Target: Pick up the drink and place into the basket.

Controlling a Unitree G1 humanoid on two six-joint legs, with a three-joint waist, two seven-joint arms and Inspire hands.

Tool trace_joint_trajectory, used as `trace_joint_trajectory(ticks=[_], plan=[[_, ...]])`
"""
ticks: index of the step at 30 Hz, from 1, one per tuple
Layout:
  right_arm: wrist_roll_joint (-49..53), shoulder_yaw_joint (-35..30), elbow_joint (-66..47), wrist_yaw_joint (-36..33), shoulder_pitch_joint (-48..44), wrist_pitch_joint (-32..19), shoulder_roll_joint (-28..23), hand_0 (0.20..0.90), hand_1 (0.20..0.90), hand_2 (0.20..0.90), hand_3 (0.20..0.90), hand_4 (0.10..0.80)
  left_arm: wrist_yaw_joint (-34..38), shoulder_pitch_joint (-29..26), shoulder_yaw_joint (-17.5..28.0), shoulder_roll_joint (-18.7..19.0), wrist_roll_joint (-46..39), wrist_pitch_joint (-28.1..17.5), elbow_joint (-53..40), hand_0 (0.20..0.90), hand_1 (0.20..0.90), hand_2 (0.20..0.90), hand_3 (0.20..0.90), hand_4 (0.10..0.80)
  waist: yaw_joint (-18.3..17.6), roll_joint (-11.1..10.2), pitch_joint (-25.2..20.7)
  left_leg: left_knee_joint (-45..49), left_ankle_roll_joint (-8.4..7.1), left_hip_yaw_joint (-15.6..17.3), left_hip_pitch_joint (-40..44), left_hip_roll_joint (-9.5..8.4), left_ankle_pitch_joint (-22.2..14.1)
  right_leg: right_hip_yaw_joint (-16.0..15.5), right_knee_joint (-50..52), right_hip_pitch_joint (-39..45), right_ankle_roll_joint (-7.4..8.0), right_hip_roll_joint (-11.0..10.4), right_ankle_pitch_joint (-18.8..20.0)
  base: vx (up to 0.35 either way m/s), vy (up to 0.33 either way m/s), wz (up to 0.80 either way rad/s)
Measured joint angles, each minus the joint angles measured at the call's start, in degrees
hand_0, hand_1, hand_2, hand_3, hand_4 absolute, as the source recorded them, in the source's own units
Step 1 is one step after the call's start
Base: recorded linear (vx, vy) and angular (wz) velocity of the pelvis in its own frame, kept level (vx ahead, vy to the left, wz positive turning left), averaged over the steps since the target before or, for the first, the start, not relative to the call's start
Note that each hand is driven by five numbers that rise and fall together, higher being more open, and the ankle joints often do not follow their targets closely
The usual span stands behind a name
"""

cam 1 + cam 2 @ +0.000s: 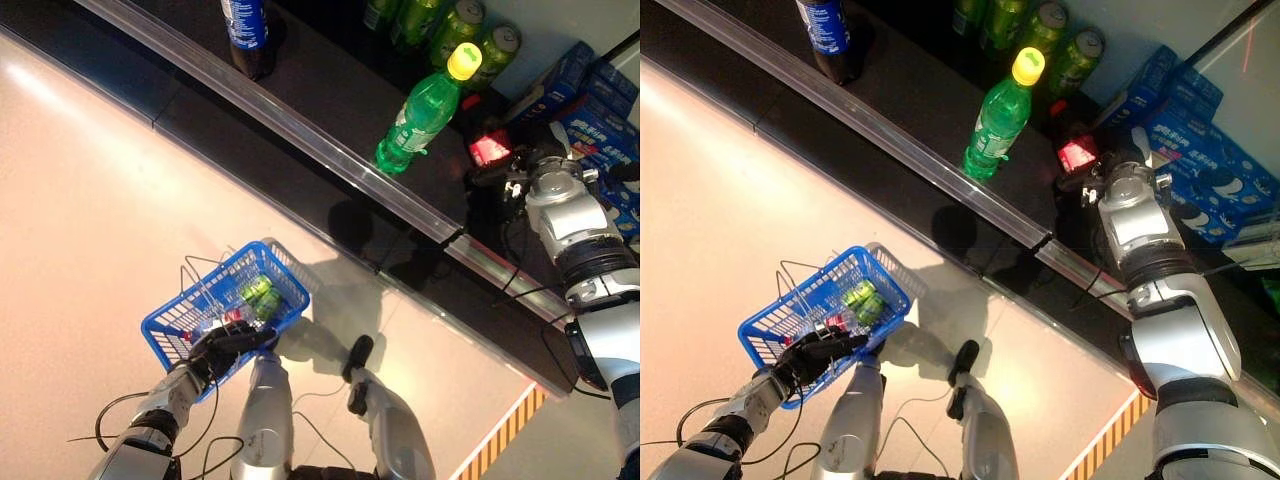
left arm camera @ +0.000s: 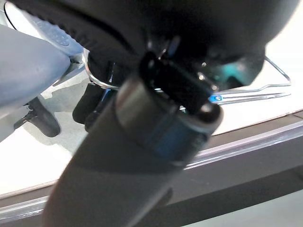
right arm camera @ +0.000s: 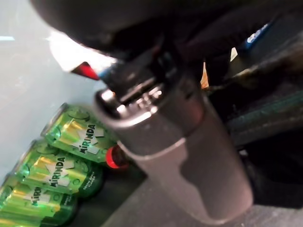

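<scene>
Fingers of the left hand (image 1: 225, 345) curl round the blue basket's wire handle; beside the green bottle (image 1: 418, 113), the right hand (image 1: 1090, 172) touches a red drink (image 1: 1076, 155), grip unclear.

We see strong glare on the pale floor (image 1: 90, 200); the dark shelf (image 1: 330, 100) stays dim; hard shadows fall rightward; both wrist views blur close up.

shop | shelf (image 1: 330, 110) of green cans (image 3: 61, 156), bottles (image 1: 420, 115) | blue basket (image 1: 165, 325)
</scene>
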Motion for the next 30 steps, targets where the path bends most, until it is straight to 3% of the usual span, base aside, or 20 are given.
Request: trace_joint_trajectory(ticks=[20,21,22,23,30], plan=[[-4.29,2.07,0.13,-1.71,-1.02,-0.14,0.21,0.9,0.9,0.9,0.9,0.8,0.0,-0.44,-1.76,-0.28,-0.52,-0.17,-0.07,0.3,0.3,0.3,0.2,0.1,-0.16,1.28,-0.12,0.0,0.0,-0.01,-0.8,-0.11,0.41,0.03,0.38,-0.92,0.11,-0.15,0.11,0.0,0.0,0.0],[-4.32,2.07,0.18,-1.74,-1.02,-0.25,0.22,0.74,0.74,0.74,0.713,0.613,0.0,-0.44,-1.82,-0.28,-0.52,-0.17,-0.07,0.3,0.3,0.3,0.2,0.1,-0.16,1.33,-0.13,0.0,0.0,-0.01,-0.8,-0.11,0.42,0.03,0.39,-0.92,0.11,-0.16,0.11,0.0,0.0,0.0],[-4.5,2.07,0.25,-1.83,-1.02,-0.3,0.28,0.34,0.34,0.34,0.247,0.147,0.0,-0.44,-1.82,-0.32,-0.52,-0.17,-0.06,0.3,0.3,0.3,0.2,0.1,-0.16,1.39,-0.15,-0.01,0.01,-0.01,-0.8,-0.12,0.44,0.03,0.4,-0.93,0.11,-0.17,0.11,0.0,0.0,0.0],[-4.68,2.07,0.34,-1.98,-1.02,-0.35,0.39,0.3,0.3,0.3,0.2,0.1,0.0,-0.44,-1.85,-0.35,-0.52,-0.18,-0.06,0.3,0.3,0.3,0.2,0.1,-0.16,1.43,-0.15,-0.01,0.02,-0.01,-0.8,-0.13,0.45,0.03,0.42,-0.93,0.11,-0.18,0.11,0.0,0.0,0.0],[-7.75,2.12,0.73,-3.6,-1.01,-0.82,1.92,0.3,0.3,0.3,0.2,0.1,-0.01,-0.62,-1.87,-0.75,-0.53,-0.27,-0.09,0.3,0.3,0.3,0.2,0.1,-0.29,1.62,-0.21,-0.03,0.01,0.01,-1.17,-0.2,0.74,0.15,1.23,-1.71,0.13,-0.38,0.04,0.0,0.0,0.0]])
